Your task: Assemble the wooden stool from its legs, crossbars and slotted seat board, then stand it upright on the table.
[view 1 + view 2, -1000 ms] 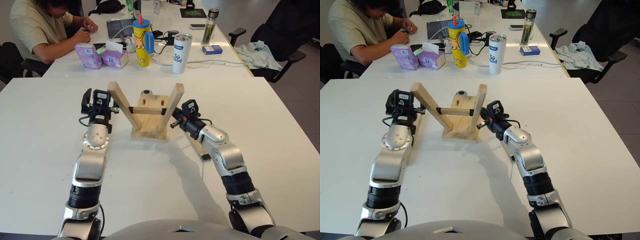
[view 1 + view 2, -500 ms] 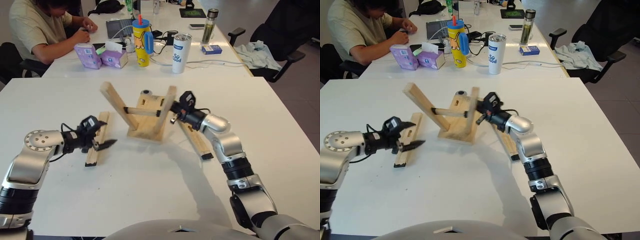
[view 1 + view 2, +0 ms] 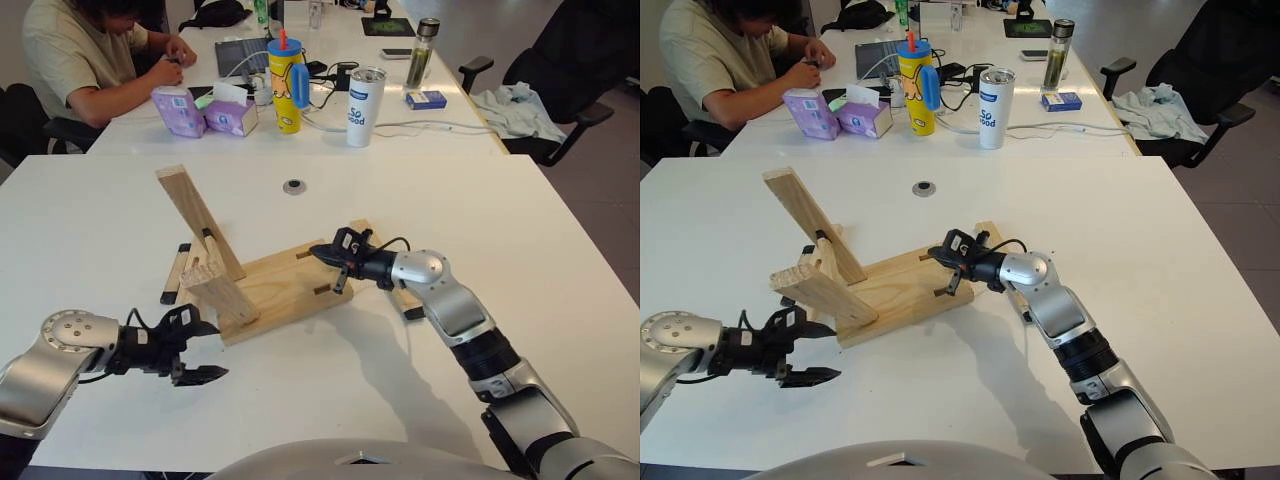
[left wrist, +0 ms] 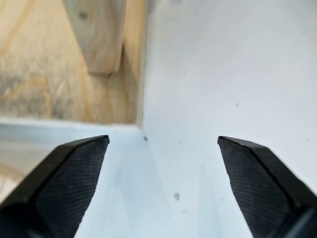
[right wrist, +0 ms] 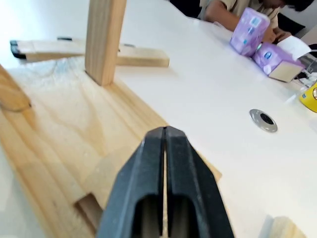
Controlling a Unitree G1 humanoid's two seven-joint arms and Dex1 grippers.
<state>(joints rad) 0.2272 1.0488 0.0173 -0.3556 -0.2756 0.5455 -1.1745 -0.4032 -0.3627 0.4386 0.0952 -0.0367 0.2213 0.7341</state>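
The slotted seat board (image 3: 285,285) lies flat on the white table. Two wooden legs rise from its left end: a tall one (image 3: 195,215) leaning left and a nearer one (image 3: 222,295), with a short crossbar (image 3: 207,240) between them. My right gripper (image 3: 320,253) is shut with nothing held, its tips just over the board's right end near a slot (image 5: 91,206). My left gripper (image 3: 215,350) is open, low above the table off the board's front left corner (image 4: 74,74). One loose leg (image 3: 177,272) lies left of the board, another (image 3: 408,302) under my right arm.
A metal cable grommet (image 3: 293,186) sits in the table behind the board. The neighbouring table holds a yellow cup (image 3: 284,85), a white tumbler (image 3: 364,105) and tissue boxes (image 3: 205,110). Bare tabletop (image 3: 330,380) stretches in front of the board.
The seat board has turned while lying flat, and is now nearer and further left. My right gripper moved with it. My left gripper drew back toward the table's front.
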